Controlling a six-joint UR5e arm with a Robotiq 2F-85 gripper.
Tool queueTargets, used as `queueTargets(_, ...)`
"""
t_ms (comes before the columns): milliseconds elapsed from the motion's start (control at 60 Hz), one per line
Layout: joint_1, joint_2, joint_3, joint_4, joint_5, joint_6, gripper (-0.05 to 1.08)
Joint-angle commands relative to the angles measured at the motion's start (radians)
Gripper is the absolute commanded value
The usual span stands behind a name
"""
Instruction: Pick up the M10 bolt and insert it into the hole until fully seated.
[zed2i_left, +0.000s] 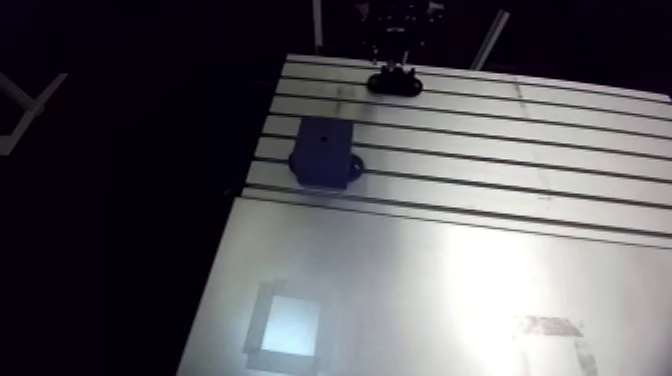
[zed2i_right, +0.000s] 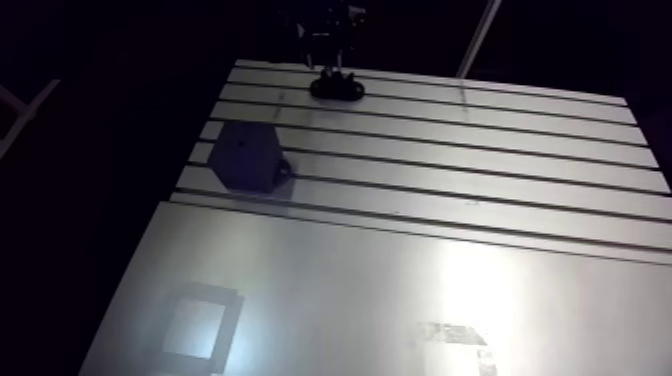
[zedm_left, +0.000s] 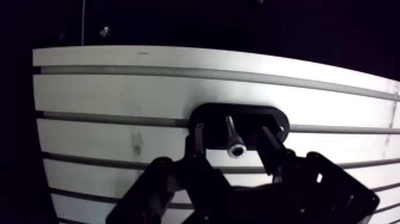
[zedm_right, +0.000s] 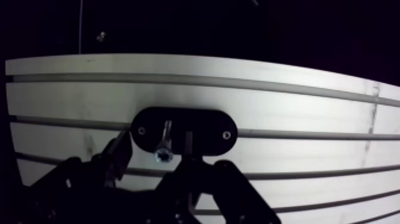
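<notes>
Jaws (apart, low) astride bolt (zedm_left: 233, 136)

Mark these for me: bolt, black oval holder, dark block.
bolt (zedm_left: 232, 134): wrist view, middle of its shank.
black oval holder (zedm_left: 253, 114): wrist view, bare top face beside the bolt.
dark block (zed2i_left: 322, 150): arm view, its top face.

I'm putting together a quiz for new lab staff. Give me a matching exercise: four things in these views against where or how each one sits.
1 M10 bolt
2 oval black holder
3 dark block
4 gripper

A open, straddling the bolt
B standing in the holder
C on the slotted table, under the gripper
D apart from the holder, hole in its top

Pairs: 1-B, 2-C, 3-D, 4-A
</notes>
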Motion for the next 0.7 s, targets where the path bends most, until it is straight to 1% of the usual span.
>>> queueTargets(17,-0.003,0.000,0.010,0.000,-0.001,0.002,0.44)
queueTargets(283,-0.003,0.000,0.024,0.000,-0.004,0.000,0.46)
queueTargets(700,-0.002,-0.001,0.025,0.000,-0.001,0.000,0.48)
